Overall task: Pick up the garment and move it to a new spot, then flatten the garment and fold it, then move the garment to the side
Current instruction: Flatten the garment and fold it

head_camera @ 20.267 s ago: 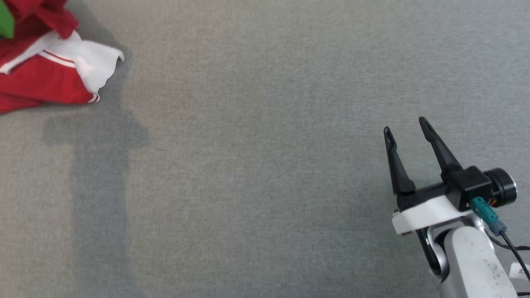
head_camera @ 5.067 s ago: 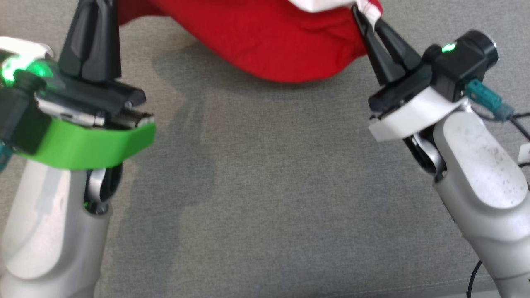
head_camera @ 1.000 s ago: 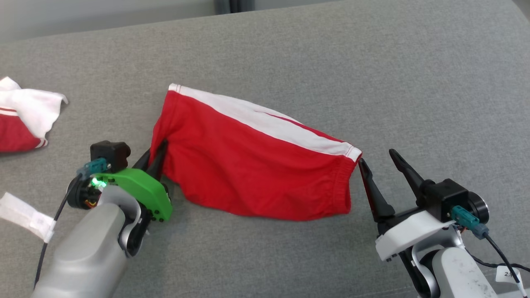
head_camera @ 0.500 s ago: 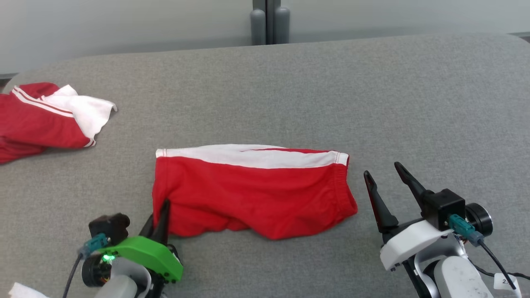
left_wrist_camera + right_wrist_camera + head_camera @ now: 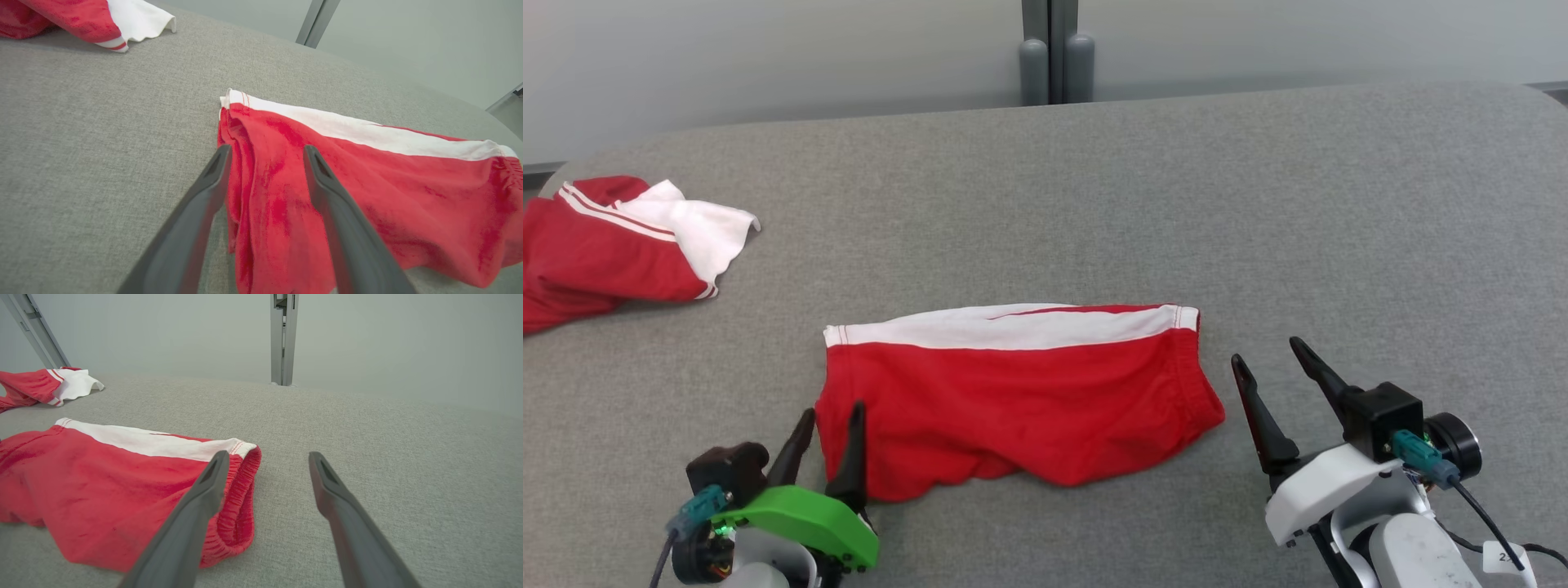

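The garment (image 5: 1013, 392), red shorts with a white side stripe, lies spread across the grey table (image 5: 1339, 204) near its front. My left gripper (image 5: 832, 409) stands open at the shorts' left end. In the left wrist view that gripper (image 5: 267, 151) has its fingers apart, with the folded left edge of the garment (image 5: 367, 183) lying between them, loose. My right gripper (image 5: 1266, 350) is open just right of the elastic waistband, holding nothing. In the right wrist view the waistband end of the garment (image 5: 122, 482) sits beside the left finger of that gripper (image 5: 268, 455).
A second red-and-white garment (image 5: 613, 245) lies bunched at the table's far left, also seen in the right wrist view (image 5: 45, 386). A grey post (image 5: 1049, 49) stands behind the table's curved back edge. Bare grey cloth stretches to the right and behind the shorts.
My left gripper has opened and let go of the shorts' left edge. The shorts have settled flat on the table. The head view has tilted a little; the right gripper stays open.
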### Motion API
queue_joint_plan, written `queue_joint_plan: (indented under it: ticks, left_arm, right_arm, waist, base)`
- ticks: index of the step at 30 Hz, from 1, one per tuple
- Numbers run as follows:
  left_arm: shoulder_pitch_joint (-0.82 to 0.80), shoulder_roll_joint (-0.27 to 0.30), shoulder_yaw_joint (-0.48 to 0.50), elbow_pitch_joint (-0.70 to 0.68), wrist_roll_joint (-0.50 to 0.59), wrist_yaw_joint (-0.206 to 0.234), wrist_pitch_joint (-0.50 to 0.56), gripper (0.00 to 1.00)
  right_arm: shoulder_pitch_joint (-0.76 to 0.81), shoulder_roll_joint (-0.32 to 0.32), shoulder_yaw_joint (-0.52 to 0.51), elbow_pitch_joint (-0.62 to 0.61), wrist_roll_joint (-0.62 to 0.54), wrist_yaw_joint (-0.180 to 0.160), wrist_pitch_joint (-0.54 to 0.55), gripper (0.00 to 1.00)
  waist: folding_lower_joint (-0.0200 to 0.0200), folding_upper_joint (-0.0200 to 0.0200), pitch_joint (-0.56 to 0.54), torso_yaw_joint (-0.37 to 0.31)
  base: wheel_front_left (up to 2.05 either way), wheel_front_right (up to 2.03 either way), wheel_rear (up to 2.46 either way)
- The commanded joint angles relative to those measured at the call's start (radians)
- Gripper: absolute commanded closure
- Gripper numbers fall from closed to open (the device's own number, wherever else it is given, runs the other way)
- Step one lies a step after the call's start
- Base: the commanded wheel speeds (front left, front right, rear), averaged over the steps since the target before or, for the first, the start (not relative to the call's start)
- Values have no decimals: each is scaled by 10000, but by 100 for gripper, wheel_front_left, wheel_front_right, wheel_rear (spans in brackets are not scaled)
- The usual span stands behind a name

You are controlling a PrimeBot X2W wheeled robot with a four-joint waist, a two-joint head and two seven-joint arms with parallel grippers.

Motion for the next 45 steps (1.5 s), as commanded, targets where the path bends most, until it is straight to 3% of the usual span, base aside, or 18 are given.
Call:
queue_joint_plan:
  ticks: [1, 7, 14, 28, 35, 36, 37, 38, 41, 45]
  left_arm:
    - [82, -4, 195, -152, 291, 78, -1, 0]
    - [422, -354, 1323, -1399, 1843, 152, 0, 0]
    - [916, -916, 1938, -2144, 3225, -160, 1, 0]
    - [1488, -1749, 2533, -2087, 4044, -721, 1, 0]
    - [1428, -1998, 2850, -1937, 4259, -909, 1, 0]
    - [1429, -2025, 2917, -1927, 4288, -950, 1, 0]
    - [1424, -2052, 2970, -1912, 4331, -976, 1, 0]
    - [1416, -2074, 3004, -1899, 4370, -995, 1, 0]
    - [1368, -2141, 3073, -1849, 4361, -1082, 1, 0]
    - [1256, -2231, 3187, -1841, 4431, -1182, -1, 0]
  right_arm:
    - [-42, -32, 36, 47, 45, -14, 25, 0]
    - [-133, -32, 104, 241, 23, -14, 158, 0]
    - [-307, -33, 200, 867, 292, -14, 361, 0]
    - [-1047, -33, -248, 3492, 742, -14, 492, 0]
    - [-1475, -35, 116, 4709, 1583, -14, 855, 0]
    - [-1543, -35, 215, 4828, 1720, -14, 911, 23]
    - [-1628, -35, 330, 4927, 1833, -14, 941, 57]
    - [-1710, -33, 410, 4996, 1906, -14, 966, 70]
    - [-2056, -33, 642, 5194, 2017, -14, 1035, 97]
    - [-2540, -52, 597, 5241, 2251, -14, 1095, 100]
  waist:
    - [0, 0, -33, 11]
    - [0, 0, -210, 171]
    - [0, 0, -385, 517]
    - [0, 0, -347, 1466]
    - [0, 0, -234, 1582]
    - [0, 0, -213, 1553]
    - [0, 0, -193, 1515]
    - [0, 0, -182, 1475]
    - [0, 0, -157, 1318]
    - [0, 0, -162, 1034]
  base:
    - [0, 0, 0]
    - [0, 0, 0]
    - [0, 0, 0]
    - [0, 0, 0]
    - [0, 0, 0]
    - [0, 0, 0]
    - [0, 0, 0]
    - [0, 0, 0]
    - [0, 0, 0]
    - [0, 0, 0]
